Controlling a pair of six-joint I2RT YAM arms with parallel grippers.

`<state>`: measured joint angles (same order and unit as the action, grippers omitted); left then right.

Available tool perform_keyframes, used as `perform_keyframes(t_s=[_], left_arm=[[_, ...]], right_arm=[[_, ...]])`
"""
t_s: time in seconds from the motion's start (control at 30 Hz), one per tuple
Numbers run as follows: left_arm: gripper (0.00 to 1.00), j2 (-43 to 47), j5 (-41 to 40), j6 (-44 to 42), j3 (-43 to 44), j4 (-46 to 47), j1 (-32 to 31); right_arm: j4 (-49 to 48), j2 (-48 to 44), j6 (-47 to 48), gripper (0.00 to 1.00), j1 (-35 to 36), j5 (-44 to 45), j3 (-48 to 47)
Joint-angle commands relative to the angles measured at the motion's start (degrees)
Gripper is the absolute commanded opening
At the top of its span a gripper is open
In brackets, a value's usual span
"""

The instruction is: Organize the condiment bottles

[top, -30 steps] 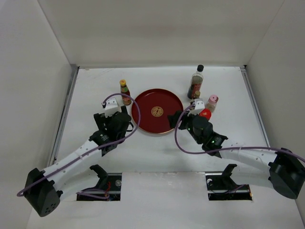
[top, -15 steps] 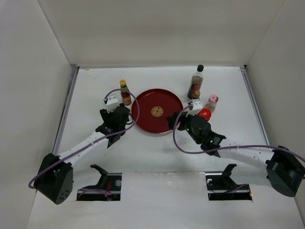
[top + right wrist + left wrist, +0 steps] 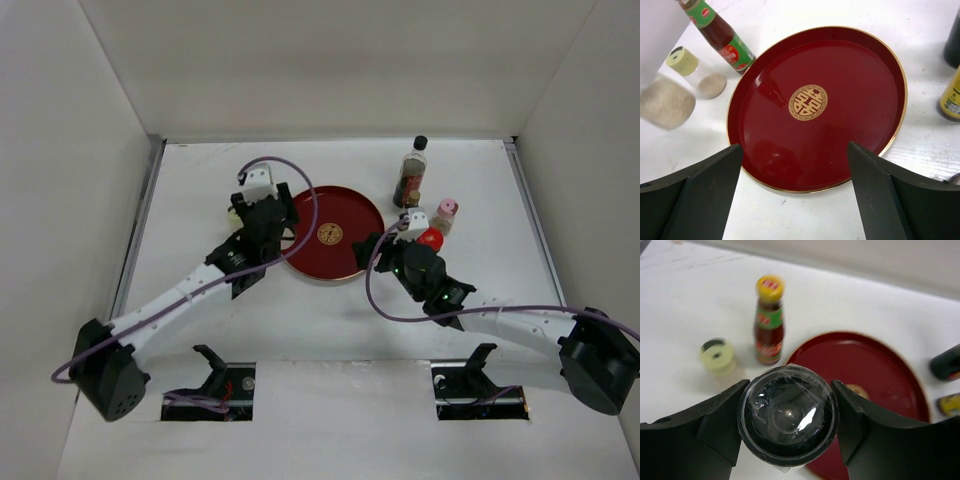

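- Left gripper (image 3: pixel 789 392): fingers are closed against both sides of the round cap of the grey-capped jar (image 3: pixel 788 415). The cap is wrapped in clear film and is seen end-on. The jar is held at the left rim of the red tray (image 3: pixel 875 365). Its base is clear of the table (image 3: pixel 200 170).
- Yellow-capped sauce bottle (image 3: pixel 769 320): noted upright on the table, just beside the tray's far left rim.
- Cream-capped jar (image 3: pixel 717 355): noted to the left of the sauce bottle, near it but apart.
- Right gripper (image 3: pixel 795 147): fingers are spread wide with nothing between them. It is held over the near right part of the tray, whose gold emblem is seen in the middle.
- Tall dark bottle (image 3: pixel 411 172): noted upright beyond the tray's far right rim, black cap on.
- Yellow-labelled bottle (image 3: pixel 951 97): only partly seen at the right edge of the right wrist view, just outside the tray.
- Pink-capped jar (image 3: pixel 446 212) and red-lidded jar (image 3: pixel 431 238): recorded close together on the table right of the tray, the red-lidded one nearer and just beside the right wrist.
- No bottle is seen on the tray.
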<state>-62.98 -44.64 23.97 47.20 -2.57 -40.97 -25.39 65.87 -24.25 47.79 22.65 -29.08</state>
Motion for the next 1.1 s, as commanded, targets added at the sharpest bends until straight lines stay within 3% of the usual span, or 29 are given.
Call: perform_keyframes(t_s=[0.0,0.3,0.53,0.63,0.87,0.97,1.07], left_arm=[[0.39,-9.5,4.9,-2.2,7.2,12.0,1.2],[0.40,-33.9,15.5,-2.7,24.9,19.3,5.4],[0.45,-42.8,16.0,-4.3,29.7,21.3,5.3],[0.54,-44.6,15.8,-4.2,29.1,21.9,5.0],[0.87,-43.9,15.6,-4.4,26.5,25.2,4.5],[0.90,-37.7,14.6,-5.1,24.1,25.6,4.0],[0.87,-29.7,13.2,-5.5,20.1,25.2,3.9]], right_arm=[[-4.1,-1.7,-1.1,0.90,-1.8,0.8,0.9],[-2.8,-4.3,-2.1,0.89,-4.3,1.6,2.0],[-2.8,-4.8,-2.1,0.90,-4.4,1.7,2.2],[-2.8,-5.2,-2.1,0.91,-4.9,1.7,2.4],[-2.8,-5.7,-2.1,0.91,-5.1,1.7,2.6],[-2.8,-5.7,-2.1,0.91,-5.1,1.7,2.6],[-2.8,-5.5,-2.1,0.91,-4.9,1.7,2.5]])
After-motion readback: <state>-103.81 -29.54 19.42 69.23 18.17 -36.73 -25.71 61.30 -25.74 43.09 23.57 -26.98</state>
